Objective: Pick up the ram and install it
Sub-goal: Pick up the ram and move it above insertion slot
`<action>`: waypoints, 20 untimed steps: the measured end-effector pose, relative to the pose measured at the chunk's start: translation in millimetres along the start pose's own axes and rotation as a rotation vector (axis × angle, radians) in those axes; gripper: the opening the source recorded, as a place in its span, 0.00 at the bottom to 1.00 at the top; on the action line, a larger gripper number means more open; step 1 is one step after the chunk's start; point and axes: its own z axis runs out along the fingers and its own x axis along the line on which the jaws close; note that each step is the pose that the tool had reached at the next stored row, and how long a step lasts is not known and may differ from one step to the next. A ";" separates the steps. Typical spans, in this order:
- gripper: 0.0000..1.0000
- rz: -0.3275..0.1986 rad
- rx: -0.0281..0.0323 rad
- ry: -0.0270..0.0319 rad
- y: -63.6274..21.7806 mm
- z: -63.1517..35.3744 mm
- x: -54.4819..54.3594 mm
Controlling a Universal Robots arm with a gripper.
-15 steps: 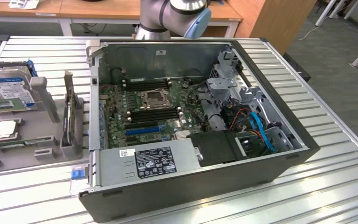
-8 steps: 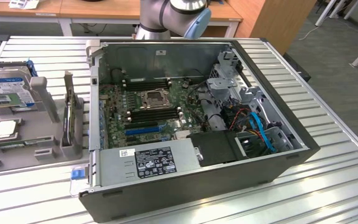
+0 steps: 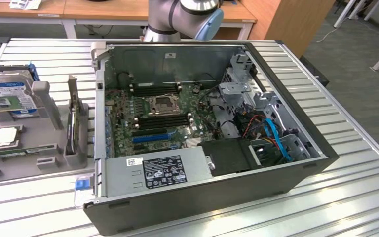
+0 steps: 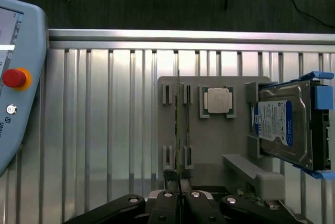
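My wrist view shows the end effector [image 4: 180, 191] with its two black fingers apart and the ram held between them. The ram [image 4: 178, 119], a thin green stick, is held above a grey holder [image 4: 209, 150], in line with the fingertips. Just beside the ram, a square silver processor [image 4: 218, 100] lies flat on the same holder. Beyond it, a hard drive [image 4: 282, 124] with a blue label stands tilted. A pale blue teach pendant [image 4: 15, 77] with a red button is also in view.

In the exterior view, the holder sits at the middle left on the slatted metal surface [image 3: 354, 197]. An open computer case [image 3: 288, 182] lies at the centre, motherboard [image 3: 163, 113] exposed, and the arm [image 3: 176, 17] is at the upper centre.
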 end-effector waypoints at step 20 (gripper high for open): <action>0.12 0.000 -0.0009 -0.0002 -44.5 -1.9 -1.0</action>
